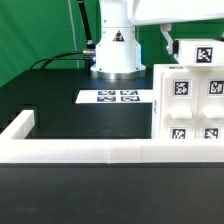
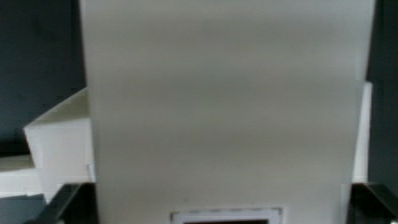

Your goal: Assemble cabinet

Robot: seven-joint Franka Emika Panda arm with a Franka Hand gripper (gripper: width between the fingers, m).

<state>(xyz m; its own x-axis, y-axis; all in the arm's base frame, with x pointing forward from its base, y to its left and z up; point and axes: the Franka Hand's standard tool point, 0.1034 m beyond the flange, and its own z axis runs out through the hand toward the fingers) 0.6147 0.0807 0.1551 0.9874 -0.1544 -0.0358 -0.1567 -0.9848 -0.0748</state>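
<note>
Cabinet (image 1: 188,105) stands on the desk (image 1: 60,85) at 3 o'clock of the marker board (image 1: 115,97). It abuts the border rail (image 1: 90,152), presumably for bracing. A white panel (image 2: 222,100) fills the wrist view, but the pincer has the tagged block in its grip.

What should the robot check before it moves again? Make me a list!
1. Cabinet body upright by the border rail: ok.
2. Gripper open or shut: shut on the tagged block, a white panel fills the wrist view.
3. Tagged block above the cabinet body, held or resting: held.
4. Marker board flat, nothing on it: ok.
5. Cabinet tags in sight in the exterior view: ok.
</note>
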